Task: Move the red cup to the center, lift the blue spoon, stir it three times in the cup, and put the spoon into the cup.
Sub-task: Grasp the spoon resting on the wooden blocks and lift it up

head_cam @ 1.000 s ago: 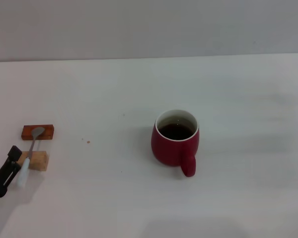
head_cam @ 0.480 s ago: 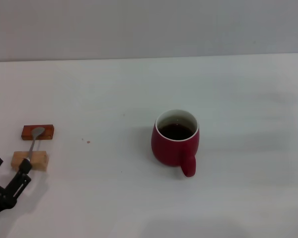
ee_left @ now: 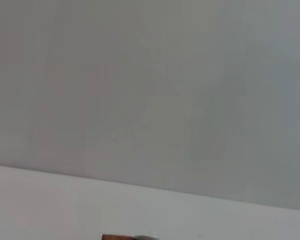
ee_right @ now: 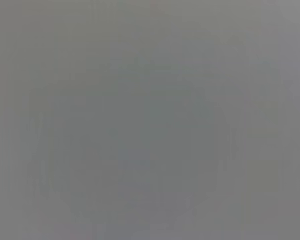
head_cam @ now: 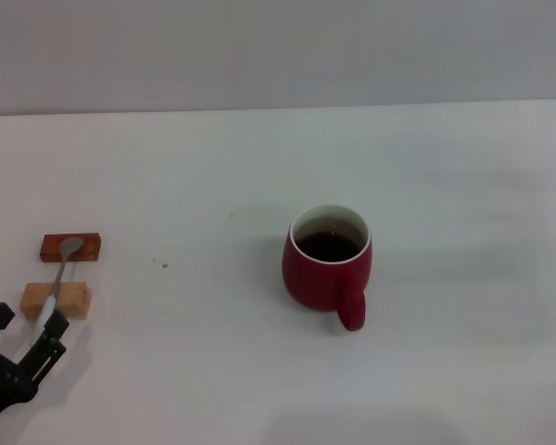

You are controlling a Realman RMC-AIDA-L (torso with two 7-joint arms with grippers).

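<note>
The red cup (head_cam: 325,264) stands near the middle of the white table, holding dark liquid, its handle pointing toward the near edge. At the far left lies the blue spoon (head_cam: 59,276). Its metal bowl rests on a red-brown block (head_cam: 85,247), its neck crosses a light wooden block (head_cam: 74,300), and its pale handle points toward me. My left gripper (head_cam: 27,323) sits open at the handle's end, low in the near left corner, with one fingertip (head_cam: 56,326) beside the handle. The left wrist view catches only the red-brown block's edge (ee_left: 115,236) and the spoon's bowl (ee_left: 146,237). My right gripper is out of view.
A grey wall runs behind the table's far edge (head_cam: 278,109). A tiny orange crumb (head_cam: 165,265) lies between the blocks and the cup. The right wrist view is plain grey.
My left gripper has drawn back toward the near edge and shifted slightly right; its fingers now stand apart at the handle's end. Cup, spoon and blocks have stayed put.
</note>
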